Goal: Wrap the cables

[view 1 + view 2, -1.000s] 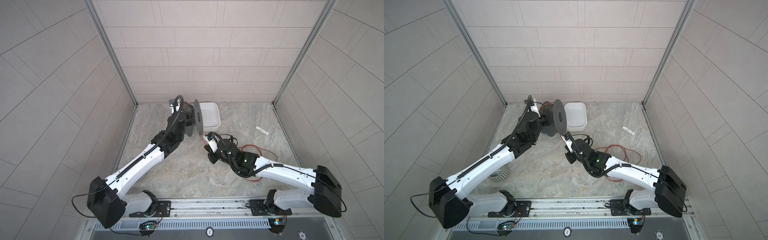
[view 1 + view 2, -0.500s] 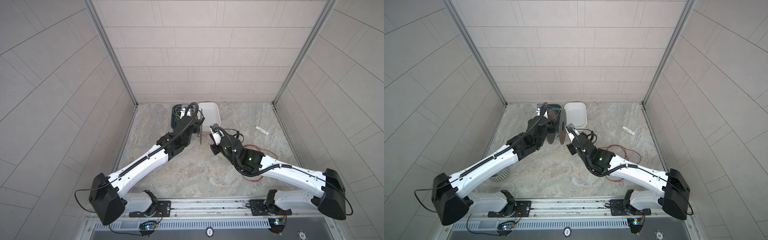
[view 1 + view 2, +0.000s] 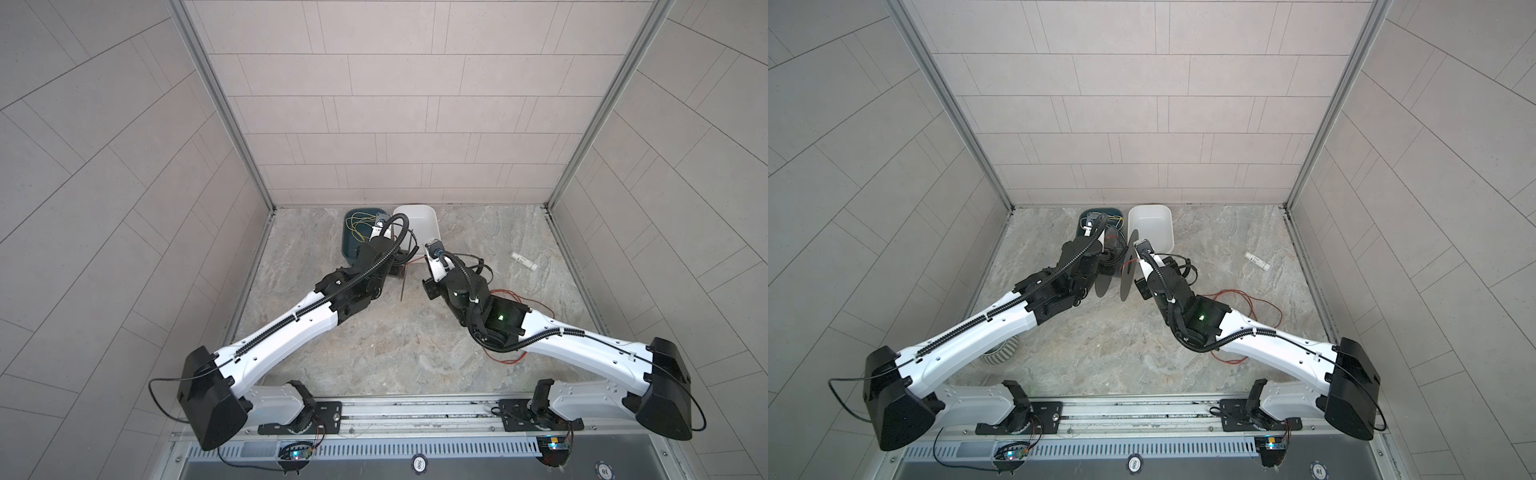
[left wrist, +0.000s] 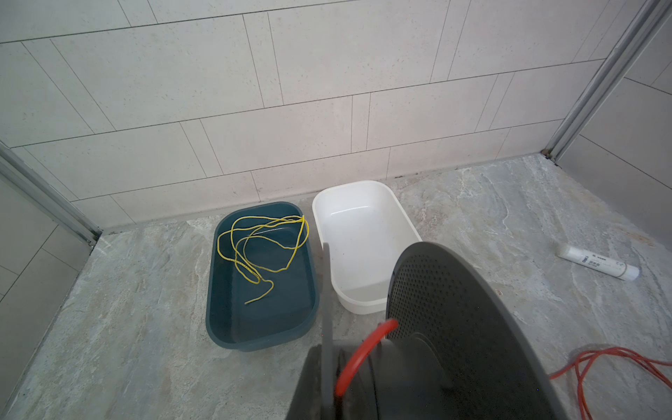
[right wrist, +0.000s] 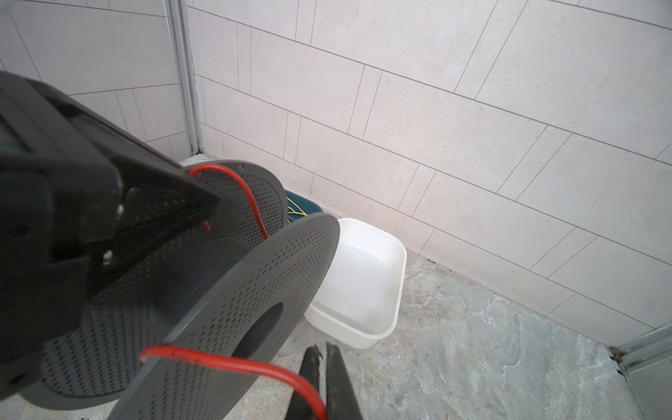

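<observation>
Quick headcount from my end. Two arms are in, meeting over the middle of the table toward the back wall. There's one dark grey spool with two perforated flanges, up off the table and tilted. The left gripper is clamped on it with its jaws nearly together. In the right wrist view one of its black fingers lies across the far flange.

One red wire, which is the one I care about. One stretch arcs over the far flange and drops in between the two flanges. Another crosses the rim of the near flange and runs straight into the right gripper. That one is pinched all the way closed on it, with the wire squeezed between its two fingers. The rest of the red wire lies in loose loops on the table, beside and partly under the right arm.

Two bins sit side by side against the back wall. One is a teal bin with one yellow wire tangled inside, and one white bin is just beside it. The spool hangs right in front of them.

One white tube lies on its side off to the right, well apart from the rest. One pale ribbed round thing is half hidden under the left arm in a top view, and I can't tell what it is.
</observation>
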